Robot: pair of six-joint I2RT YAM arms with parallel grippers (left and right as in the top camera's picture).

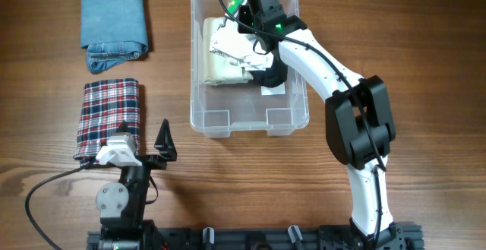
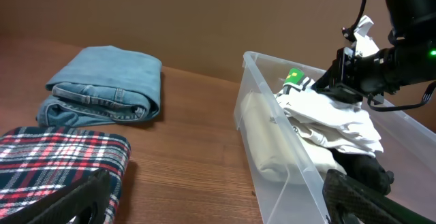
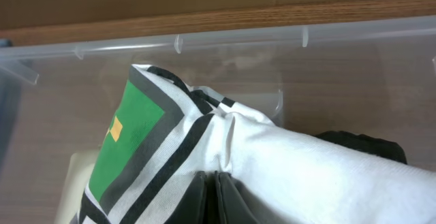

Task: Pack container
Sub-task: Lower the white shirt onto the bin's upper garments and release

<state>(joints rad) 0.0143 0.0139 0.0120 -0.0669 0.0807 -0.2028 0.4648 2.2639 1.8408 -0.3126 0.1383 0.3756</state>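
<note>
The clear plastic container (image 1: 228, 118) stands at the table's centre back and shows in the left wrist view (image 2: 272, 156). Inside lie a cream folded garment (image 1: 216, 60), a black garment (image 1: 273, 75) and a white shirt with a green and black print (image 3: 286, 163). My right gripper (image 3: 216, 183) is shut on a fold of the white shirt (image 1: 231, 41) and holds it over the container's far end. My left gripper (image 1: 144, 155) is open and empty at the near left, beside the folded plaid shirt (image 1: 108, 117).
Folded blue jeans (image 1: 114, 26) lie at the back left, also in the left wrist view (image 2: 109, 88). The plaid shirt (image 2: 54, 163) lies just in front of the left fingers. The right arm (image 1: 334, 83) reaches across the container's right rim.
</note>
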